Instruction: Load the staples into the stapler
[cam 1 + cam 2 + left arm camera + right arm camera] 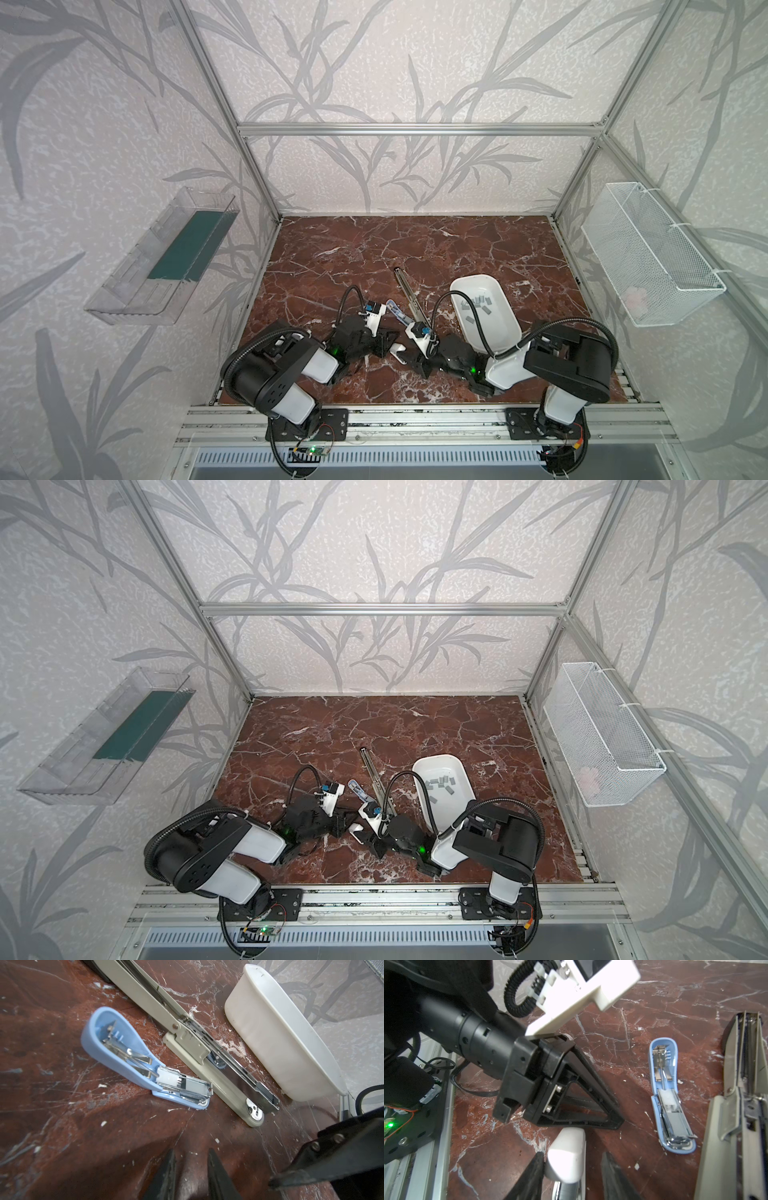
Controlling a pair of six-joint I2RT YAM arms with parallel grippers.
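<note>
The right end effector (572, 1154) stands released around the white stapler (568, 1142). One finger (537, 1169) lies against the stapler's side and the opposite finger stands clear of it. The left end effector (191, 1153) sits just left of that stapler, its jaws a narrow gap apart and grasping nothing.

Three staplers lie on the bench (415, 245). The white one is nearest the front edge. A small blue stapler (143, 1070) lies folded open flat, and a long beige stapler (187, 1039), also opened, lies just right of the blue one and roughly parallel to it. One white tray (270, 1043) sits just right of the beige stapler. The staples (480, 305) lie loose inside it, perhaps a dozen grey strips, though they are too small in both top views for a sure count.

Both arms crowd the near middle of the bench, and the tray's near end lies under the right arm. The far half, up to the back wall, and the left side are open marble.
</note>
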